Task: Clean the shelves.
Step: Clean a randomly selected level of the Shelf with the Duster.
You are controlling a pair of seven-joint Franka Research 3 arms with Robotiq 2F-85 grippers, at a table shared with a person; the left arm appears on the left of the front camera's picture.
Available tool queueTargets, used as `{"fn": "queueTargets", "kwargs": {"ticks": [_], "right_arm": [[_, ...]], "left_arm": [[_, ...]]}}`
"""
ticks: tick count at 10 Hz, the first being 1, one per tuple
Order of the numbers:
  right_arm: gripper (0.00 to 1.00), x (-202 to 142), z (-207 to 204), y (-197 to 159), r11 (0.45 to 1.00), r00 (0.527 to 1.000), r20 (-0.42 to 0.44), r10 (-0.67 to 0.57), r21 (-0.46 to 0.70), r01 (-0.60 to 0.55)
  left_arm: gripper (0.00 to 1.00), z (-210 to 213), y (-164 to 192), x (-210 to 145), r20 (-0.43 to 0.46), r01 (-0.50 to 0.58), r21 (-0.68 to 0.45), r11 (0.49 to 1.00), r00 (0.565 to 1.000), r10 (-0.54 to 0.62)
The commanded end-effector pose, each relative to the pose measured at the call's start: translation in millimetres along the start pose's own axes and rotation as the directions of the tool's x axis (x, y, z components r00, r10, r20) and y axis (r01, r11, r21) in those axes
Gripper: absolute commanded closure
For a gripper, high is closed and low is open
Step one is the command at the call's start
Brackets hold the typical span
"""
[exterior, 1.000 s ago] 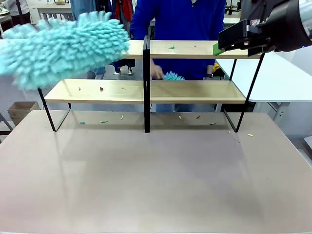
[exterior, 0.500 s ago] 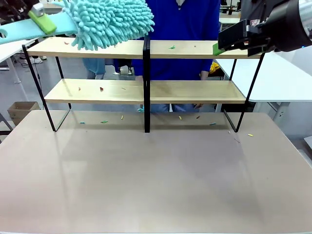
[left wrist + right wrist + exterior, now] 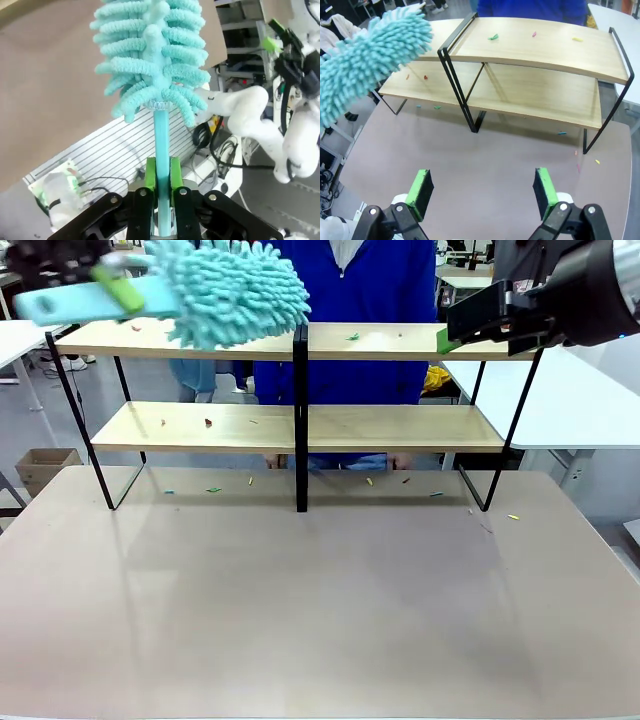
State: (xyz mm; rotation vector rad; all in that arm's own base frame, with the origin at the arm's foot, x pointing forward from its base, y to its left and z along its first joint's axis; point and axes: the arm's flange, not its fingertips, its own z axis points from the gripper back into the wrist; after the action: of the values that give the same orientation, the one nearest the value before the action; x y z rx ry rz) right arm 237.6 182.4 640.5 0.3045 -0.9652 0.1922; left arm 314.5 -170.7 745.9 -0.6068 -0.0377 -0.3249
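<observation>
Nearest me the beige tabletop [image 3: 320, 620] lies bare, with a few coloured scraps [image 3: 213, 489] scattered at the feet of the shelves [image 3: 400, 427], which stand across the far half of the table. The rack looks stiff but light, just thin black frame and long wooden boards, so I'd guess a hard shove would slide or rock it. If it needs steadying, an end of the frame seems the place to hold. More bits sit on the lower board [image 3: 208, 423] and the top board [image 3: 353, 337]. The right gripper [image 3: 482, 187] hangs with its fingers spread wide and empty, up by the right end of the top board. The left gripper [image 3: 161, 170] has its green pads pinched on the slim handle of the turquoise duster [image 3: 235, 290]. That looks the sensible grip, since the head is soft, fluffy and near weightless. The head lies over the left half of the top board, just beside the central post. Behind the rack stands a person in blue [image 3: 370, 300].
</observation>
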Motion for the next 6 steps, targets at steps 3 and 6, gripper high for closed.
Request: {"fn": "queueTargets", "kwargs": {"ticks": [3, 6], "right_arm": [[0.0, 0.4, -0.3, 0.0, 1.0, 1.0, 0.002, -0.002, -0.001, 0.002], [0.0, 0.4, -0.3, 0.0, 1.0, 1.0, 0.002, -0.002, -0.001, 0.002]], "left_arm": [[0.88, -16.5, -51.8, 67.4, 0.033, -0.111, 0.055, 0.992, 0.994, 0.109], [0.88, -44.3, -79.2, 112.4, 0.191, -0.154, 0.161, 0.975, 0.974, 0.122]]}}
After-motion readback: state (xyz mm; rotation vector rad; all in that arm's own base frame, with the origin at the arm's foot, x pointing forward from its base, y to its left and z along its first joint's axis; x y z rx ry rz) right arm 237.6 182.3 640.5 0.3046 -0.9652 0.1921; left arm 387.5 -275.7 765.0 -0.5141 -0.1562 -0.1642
